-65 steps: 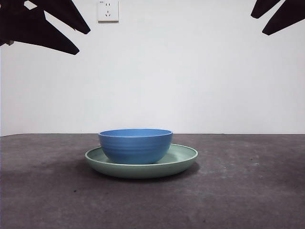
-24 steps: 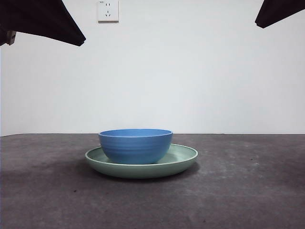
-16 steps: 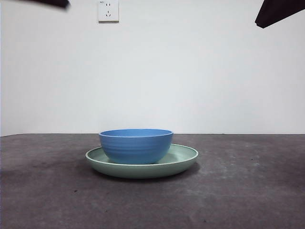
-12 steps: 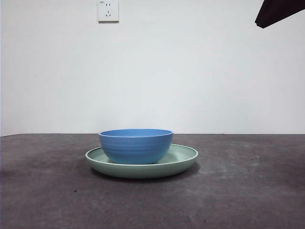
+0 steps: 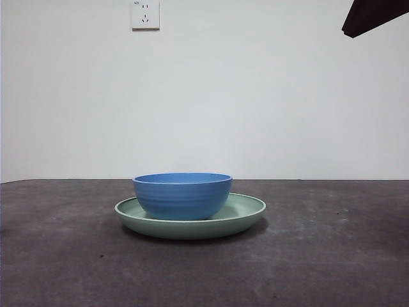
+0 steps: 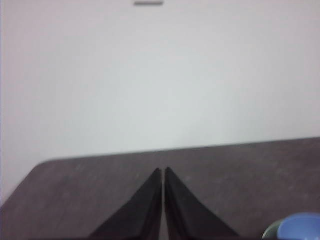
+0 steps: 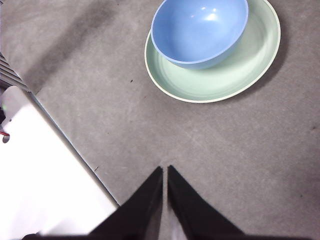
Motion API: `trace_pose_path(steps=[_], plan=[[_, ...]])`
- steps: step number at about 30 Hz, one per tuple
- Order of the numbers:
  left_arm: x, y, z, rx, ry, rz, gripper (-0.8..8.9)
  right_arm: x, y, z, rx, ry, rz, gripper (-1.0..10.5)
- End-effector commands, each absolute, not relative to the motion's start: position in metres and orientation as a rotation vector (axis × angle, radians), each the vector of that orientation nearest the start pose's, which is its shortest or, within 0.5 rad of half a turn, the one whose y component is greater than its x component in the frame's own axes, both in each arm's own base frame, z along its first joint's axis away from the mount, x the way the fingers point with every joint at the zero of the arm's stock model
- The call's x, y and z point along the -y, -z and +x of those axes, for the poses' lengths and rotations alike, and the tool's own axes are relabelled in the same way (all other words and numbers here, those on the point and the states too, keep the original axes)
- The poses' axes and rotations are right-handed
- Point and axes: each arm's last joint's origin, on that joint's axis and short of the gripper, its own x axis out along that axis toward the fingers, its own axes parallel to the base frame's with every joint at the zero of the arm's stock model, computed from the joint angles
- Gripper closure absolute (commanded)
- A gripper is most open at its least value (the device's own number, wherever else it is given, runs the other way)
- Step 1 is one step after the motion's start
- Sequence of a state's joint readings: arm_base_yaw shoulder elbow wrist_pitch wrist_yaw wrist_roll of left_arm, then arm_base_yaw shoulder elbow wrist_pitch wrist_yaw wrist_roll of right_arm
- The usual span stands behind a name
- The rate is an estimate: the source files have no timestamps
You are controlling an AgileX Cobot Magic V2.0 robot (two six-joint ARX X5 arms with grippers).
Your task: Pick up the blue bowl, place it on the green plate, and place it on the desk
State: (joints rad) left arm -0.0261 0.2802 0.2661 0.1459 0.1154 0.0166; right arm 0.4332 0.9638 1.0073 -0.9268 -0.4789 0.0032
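A round medium-blue bowl with faint horizontal ridges (image 5: 182, 195) is sitting upright inside a wide, shallow, pale sage-green plate with a low raised rim (image 5: 246, 214). The bowl is resting off-centre on the plate, toward one side, so that a broad crescent of bare plate is showing beside it in the right wrist view. The plate is lying flat on the dark grey, faintly mottled matte desk (image 5: 332, 256), near the middle of the front view. Behind the desk a plain white wall (image 5: 268, 102) is rising, with a white power socket (image 5: 145, 14) fixed high on it.

The right gripper (image 7: 165, 171) is hanging high above the desk, well apart from the bowl and plate, its two black jaws pressed together and gripping nothing; a black tip is showing at the top right corner of the front view. A white panel (image 7: 45, 180) is lying along the desk's edge below it.

The left gripper (image 6: 163, 172) is pointing toward the wall, its jaws likewise closed on nothing, with the bowl (image 6: 300, 228) just peeking in at a corner.
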Motion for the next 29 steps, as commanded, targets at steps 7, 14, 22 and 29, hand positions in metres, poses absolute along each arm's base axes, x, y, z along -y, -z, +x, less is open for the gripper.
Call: trace_pose_path(steps=[7, 14, 22, 29], plan=[[0.002, -0.196, 0.101, 0.062, 0.104, -0.012, 8.04, -0.086, -0.320, 0.151, -0.901, -0.865, 0.012, 9.4], [0.002, -0.174, 0.102, -0.023, 0.096, -0.017, 8.04, -0.086, -0.320, 0.151, -0.901, -0.865, 0.012, 9.4], [0.002, -0.162, 0.100, -0.057, 0.094, -0.014, 8.04, -0.086, -0.320, 0.151, -0.901, -0.865, 0.012, 9.4], [0.002, -0.153, 0.096, -0.144, 0.093, -0.007, 8.04, -0.086, -0.320, 0.151, -0.901, -0.865, 0.012, 9.4]])
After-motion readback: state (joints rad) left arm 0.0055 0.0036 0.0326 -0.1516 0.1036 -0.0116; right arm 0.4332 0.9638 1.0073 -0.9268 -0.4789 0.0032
